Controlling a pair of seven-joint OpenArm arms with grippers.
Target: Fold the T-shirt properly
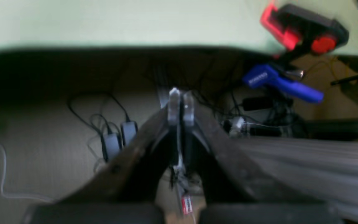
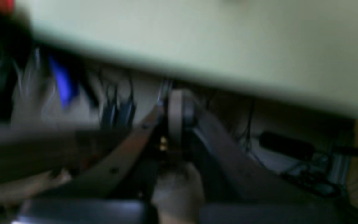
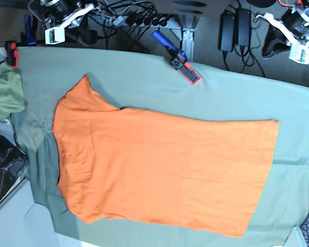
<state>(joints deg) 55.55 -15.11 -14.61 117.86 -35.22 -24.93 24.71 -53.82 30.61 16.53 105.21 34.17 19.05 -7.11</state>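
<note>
Both pinchers, the left gripper (image 1: 181, 107) and right gripper (image 2: 179, 116), are closed and empty at twelve o'clock, so grabbing the flat bright orange cotton T-shirt (image 3: 159, 170) might bunch it.

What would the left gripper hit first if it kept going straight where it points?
Probably the floor: the shut left gripper aims past the green table cloth's edge toward cables and black power adapters; depth unclear.

You are looking at a table draped in a sage-green cloth (image 3: 237, 98); the orange T-shirt (image 3: 159, 164) is lying flat at center, a red-and-black clamp (image 3: 188, 72) sitting toward twelve o'clock.
</note>
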